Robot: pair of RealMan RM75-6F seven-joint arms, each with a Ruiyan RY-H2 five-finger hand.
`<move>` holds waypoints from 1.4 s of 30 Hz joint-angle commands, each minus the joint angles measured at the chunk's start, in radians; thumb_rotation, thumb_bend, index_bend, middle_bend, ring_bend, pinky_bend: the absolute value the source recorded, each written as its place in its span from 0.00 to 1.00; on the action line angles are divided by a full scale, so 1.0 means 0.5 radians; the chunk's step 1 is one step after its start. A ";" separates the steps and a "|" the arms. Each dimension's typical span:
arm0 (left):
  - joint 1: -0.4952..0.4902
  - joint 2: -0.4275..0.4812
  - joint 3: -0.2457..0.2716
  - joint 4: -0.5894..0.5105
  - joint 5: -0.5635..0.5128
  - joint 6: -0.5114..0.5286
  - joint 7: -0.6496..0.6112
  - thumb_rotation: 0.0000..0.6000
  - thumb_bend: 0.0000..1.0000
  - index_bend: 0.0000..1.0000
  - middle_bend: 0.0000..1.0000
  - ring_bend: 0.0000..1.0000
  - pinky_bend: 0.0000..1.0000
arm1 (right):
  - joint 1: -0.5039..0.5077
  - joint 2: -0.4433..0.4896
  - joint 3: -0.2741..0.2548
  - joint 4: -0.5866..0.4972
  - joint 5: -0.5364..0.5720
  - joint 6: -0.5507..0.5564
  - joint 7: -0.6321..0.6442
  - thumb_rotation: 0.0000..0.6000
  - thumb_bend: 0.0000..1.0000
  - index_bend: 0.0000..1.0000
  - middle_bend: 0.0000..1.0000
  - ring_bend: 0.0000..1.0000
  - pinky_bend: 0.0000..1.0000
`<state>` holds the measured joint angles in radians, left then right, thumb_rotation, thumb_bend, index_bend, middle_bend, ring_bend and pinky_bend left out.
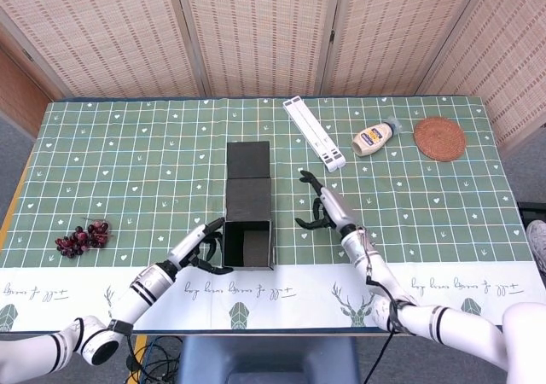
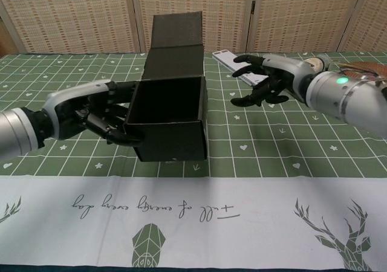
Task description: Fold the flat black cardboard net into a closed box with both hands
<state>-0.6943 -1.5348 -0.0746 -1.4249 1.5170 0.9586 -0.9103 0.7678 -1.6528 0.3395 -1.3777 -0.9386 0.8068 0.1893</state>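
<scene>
From the head view, the black cardboard box is held up off the table near its front edge, about midway along that edge, the box's open cavity facing the front and two flap panels stretching back behind it. What lies inside the cavity is too dark to make out. The left hand grips the box's left wall, fingers curled against it; the wall hides part of them. The right hand hovers to the right of the box, apart from it, fingers spread and holding nothing. Toward the far right corner lie one white stand, one squeeze bottle and one woven coaster; one bunch of grapes lies by the left edge.

In the chest view, the left hand clasps the box. The right hand hangs with its fingers splayed. Both arms are cropped at the frame sides.
</scene>
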 commanded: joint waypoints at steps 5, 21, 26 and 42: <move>-0.001 0.081 0.046 -0.159 0.081 0.044 0.051 1.00 0.16 0.31 0.32 0.54 0.74 | 0.188 -0.237 0.112 0.202 0.068 -0.015 -0.090 1.00 0.24 0.00 0.12 0.71 1.00; -0.132 -0.036 0.028 -0.054 -0.028 -0.179 0.176 1.00 0.16 0.31 0.32 0.54 0.75 | 0.312 -0.432 0.304 0.239 -0.168 0.204 0.108 1.00 0.09 0.00 0.19 0.72 1.00; -0.151 -0.077 -0.006 0.028 -0.124 -0.242 0.230 1.00 0.16 0.30 0.32 0.54 0.75 | 0.265 -0.313 0.301 0.024 -0.170 0.154 0.148 1.00 0.04 0.00 0.22 0.72 1.00; -0.131 -0.247 -0.182 0.265 -0.574 -0.337 0.566 1.00 0.16 0.29 0.32 0.54 0.75 | 0.437 0.258 0.056 -0.436 0.113 -0.339 -0.343 1.00 0.00 0.06 0.33 0.73 1.00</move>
<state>-0.7673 -1.6447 -0.1535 -1.2993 1.2562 0.7896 -0.6533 0.9520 -1.5531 0.3995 -1.5806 -0.9130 0.6669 0.0694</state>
